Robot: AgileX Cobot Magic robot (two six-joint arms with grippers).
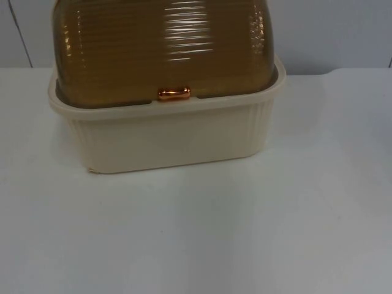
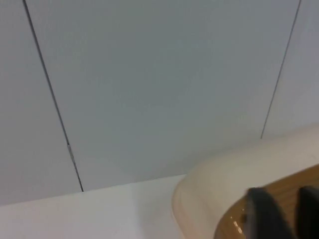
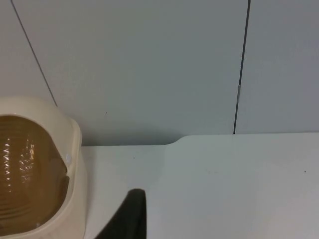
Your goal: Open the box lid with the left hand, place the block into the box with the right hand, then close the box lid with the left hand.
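While I scan from the near bare white table (image 1: 202, 233), I see the cream ribbed box (image 1: 165, 138) standing toward the far edge, its amber ribbed lid (image 1: 159, 49) down, copper handle (image 1: 174, 94) facing me. Beyond, the grey partition wall (image 3: 149, 64). I cannot tell either gripper's opening: left gripper (image 2: 284, 214) just beside the lid, right gripper (image 3: 130, 214) over the table beside the box.

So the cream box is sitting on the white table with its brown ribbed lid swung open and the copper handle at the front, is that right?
Not quite: the brown ribbed lid is closed, seated down inside the rim of the cream box, as the top view shows. The rest holds: the box sits on the white table, with the copper handle at the front.
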